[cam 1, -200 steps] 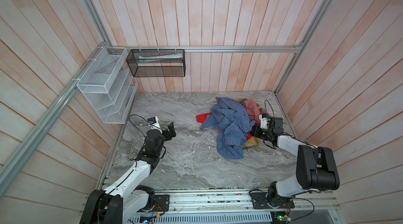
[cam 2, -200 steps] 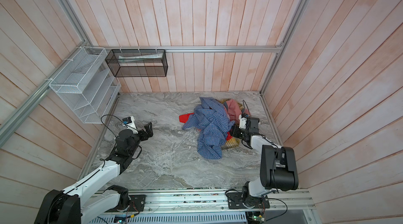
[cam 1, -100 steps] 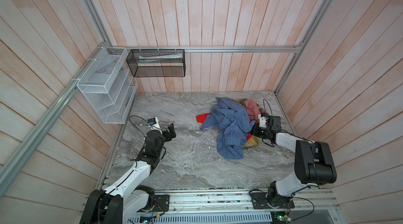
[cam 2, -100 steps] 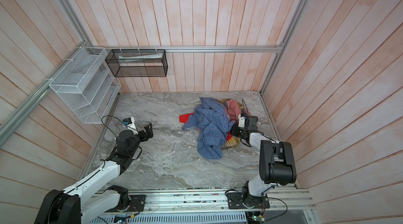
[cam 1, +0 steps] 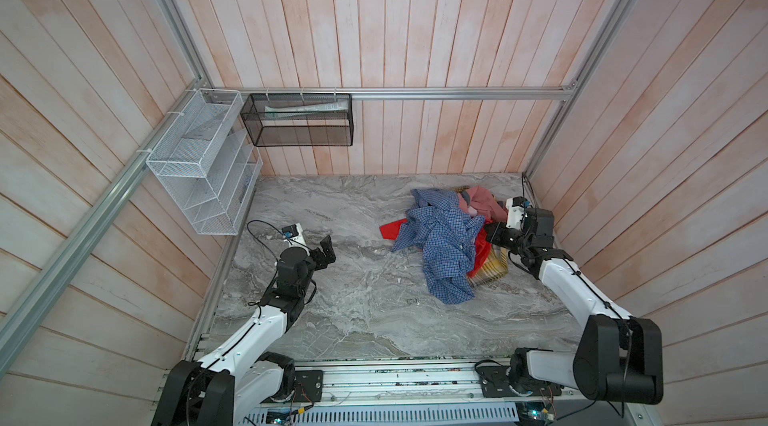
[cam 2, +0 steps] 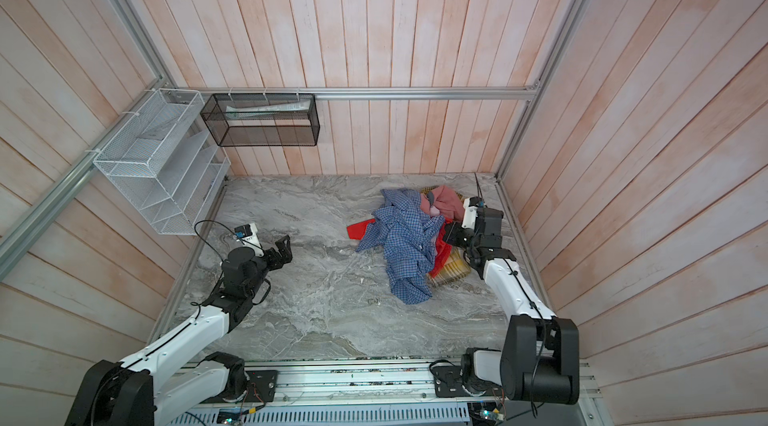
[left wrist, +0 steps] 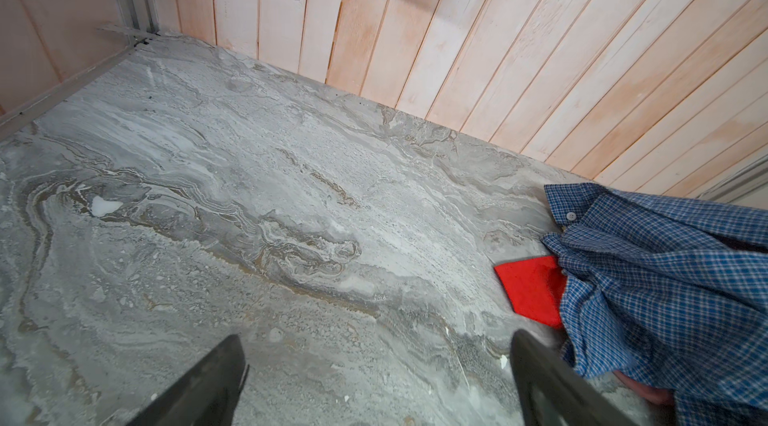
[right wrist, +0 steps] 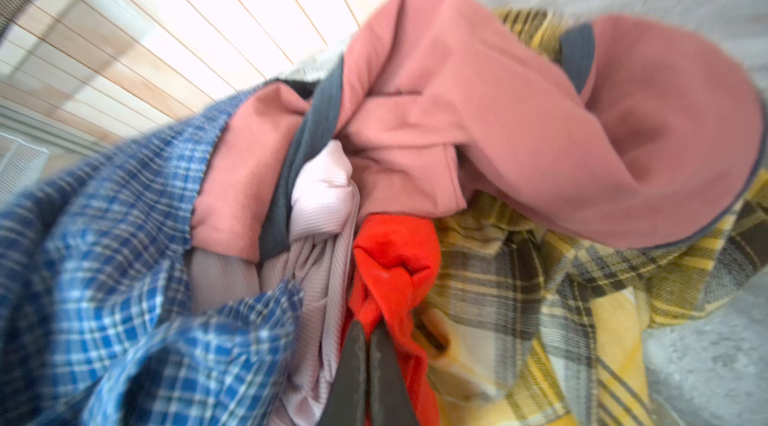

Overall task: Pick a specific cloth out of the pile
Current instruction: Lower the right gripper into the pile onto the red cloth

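Observation:
The pile point(cam 1: 451, 251) lies at the right rear of the marble table, with a blue checked shirt point(cam 2: 405, 241) on top. The bright red cloth point(cam 1: 392, 230) pokes out from under the shirt's left side, and another fold of it shows at the pile's right. In the right wrist view my right gripper point(right wrist: 368, 330) is shut on a bunched fold of the red cloth point(right wrist: 395, 253), between the lilac garment point(right wrist: 324, 191) and the yellow plaid cloth point(right wrist: 540, 278). My left gripper point(cam 1: 326, 250) hovers open and empty over bare table, well left of the pile; the left wrist view shows its fingers spread point(left wrist: 376, 345) and the red cloth's corner point(left wrist: 532, 291).
A dusty-pink garment point(right wrist: 498, 112) sits on the pile's far side. A white wire rack point(cam 1: 203, 170) and a black mesh basket point(cam 1: 297, 125) hang on the walls at the back left. The right wall stands close behind my right arm point(cam 1: 577, 287).
My right gripper has pushed into the pile's right side and closed on the red fold. The left arm has not moved.

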